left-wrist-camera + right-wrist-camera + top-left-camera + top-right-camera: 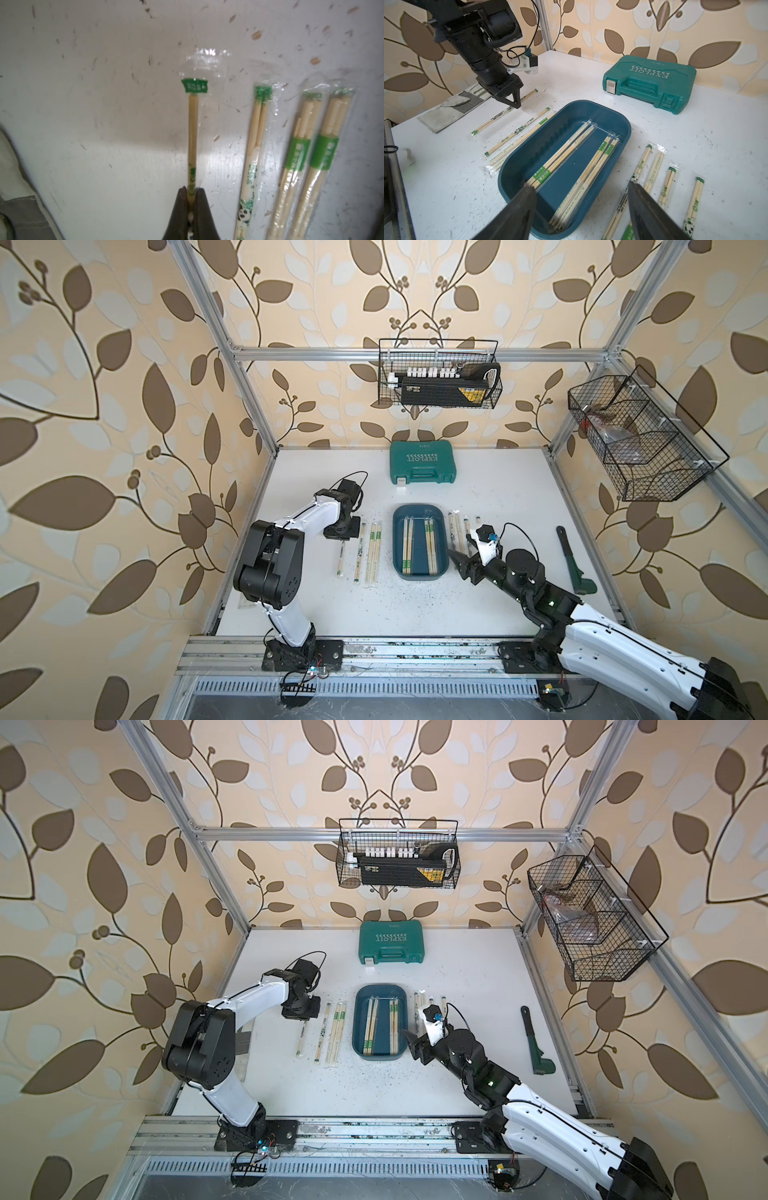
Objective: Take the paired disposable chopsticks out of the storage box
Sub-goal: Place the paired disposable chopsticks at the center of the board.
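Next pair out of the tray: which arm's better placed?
Right. The right gripper, fingers open, points into the storage box at the chopsticks inside; the left gripper is shut on a pair outside it.

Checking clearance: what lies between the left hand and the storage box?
Three wrapped chopstick pairs on the table, side by side; both top views show them.

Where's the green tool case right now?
In both top views the green tool case sits near the table's back edge, centred, just beyond the blue tray.
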`<state>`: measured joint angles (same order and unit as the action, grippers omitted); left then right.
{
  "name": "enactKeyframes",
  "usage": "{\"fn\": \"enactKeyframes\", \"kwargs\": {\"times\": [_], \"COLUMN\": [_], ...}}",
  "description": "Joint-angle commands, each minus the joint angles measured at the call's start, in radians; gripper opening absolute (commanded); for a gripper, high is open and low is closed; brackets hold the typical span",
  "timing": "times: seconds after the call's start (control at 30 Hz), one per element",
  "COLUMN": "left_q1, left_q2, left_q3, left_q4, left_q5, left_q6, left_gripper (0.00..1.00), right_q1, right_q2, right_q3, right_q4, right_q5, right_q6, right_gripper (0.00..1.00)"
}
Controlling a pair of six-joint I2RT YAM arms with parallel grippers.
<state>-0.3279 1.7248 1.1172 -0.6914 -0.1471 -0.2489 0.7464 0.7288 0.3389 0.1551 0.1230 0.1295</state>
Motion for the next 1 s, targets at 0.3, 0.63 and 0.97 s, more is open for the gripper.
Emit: {"fn": "enactKeyframes", "kwargs": {"times": [0.3,0.63,0.97], "left_q1": [-0.005,-0.019,-0.019], "left_q2": [0.009,0.031,0.088], "left_q3": [-0.028,-0.023,0.024], "left_q4": [0.056,0.035,-0.023], "left_q5": [0.052,0.061,0.059], "left_q6": [-0.002,-0.029,-0.049], "left_gripper": [0.0,0.0,0.07], "right_q1": [0.007,0.007,0.007], "right_q2": [-0.003,-0.005,-0.026], "right_q3": [-0.009,-0.006,-0.014], "right_q4": [0.018,0.015,0.012], "right_q5": [0.02,0.016,0.025], "right_q6": [-0.011,-0.01,-0.009], "right_gripper": [0.73,0.73,0.73]}}
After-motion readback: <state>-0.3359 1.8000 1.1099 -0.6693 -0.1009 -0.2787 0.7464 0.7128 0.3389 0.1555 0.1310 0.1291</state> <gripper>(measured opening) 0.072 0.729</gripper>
